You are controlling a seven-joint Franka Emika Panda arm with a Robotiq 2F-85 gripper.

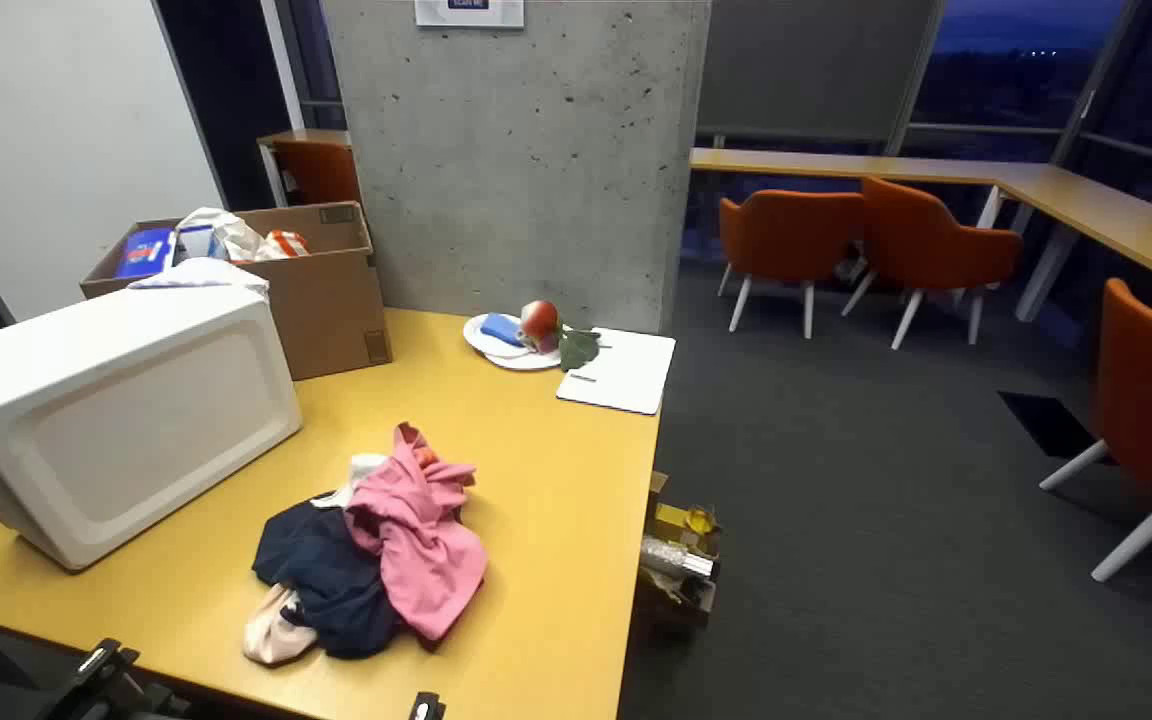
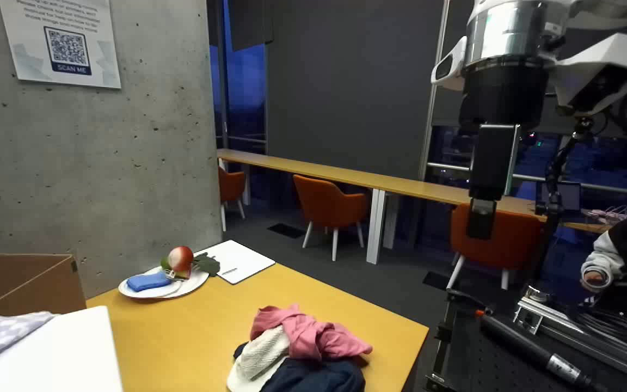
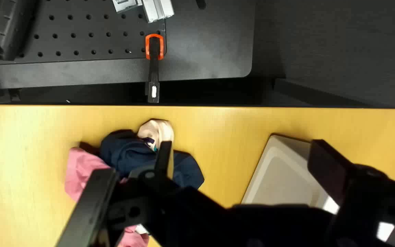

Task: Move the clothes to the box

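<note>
Black fingers [image 3: 329, 168] are standing wide apart in the wrist view; in an exterior view the gripper [image 2: 481, 222] is hanging higher than the clothes [image 1: 376, 550] and well apart from them. The clothes are lying heaped on the table [image 1: 536, 600]: a pink piece [image 1: 421, 555] is draping over a navy one [image 1: 326, 570], a beige one [image 1: 278, 630] is touching the navy, and a white one [image 1: 364, 466] is showing beside the pink. Left of the clothes in both exterior views, a white box [image 1: 151, 420] is resting on the table, turning a recessed face toward them; a patterned cloth [image 2: 3, 332] is lying on its top. Farther from the clothes on that side, a carton [image 1: 331, 315] is standing, packets [image 1: 148, 252] showing inside. Beyond the clothes, white plates [image 1: 514, 359] are bearing a blue sponge [image 1: 502, 328] and a round red thing [image 1: 539, 323], and a white board [image 1: 626, 372] is lying just beside the plates. Past them a concrete pillar [image 1: 516, 160] is rising; farthest from the clothes, orange chairs [image 1: 791, 238] are standing.
</note>
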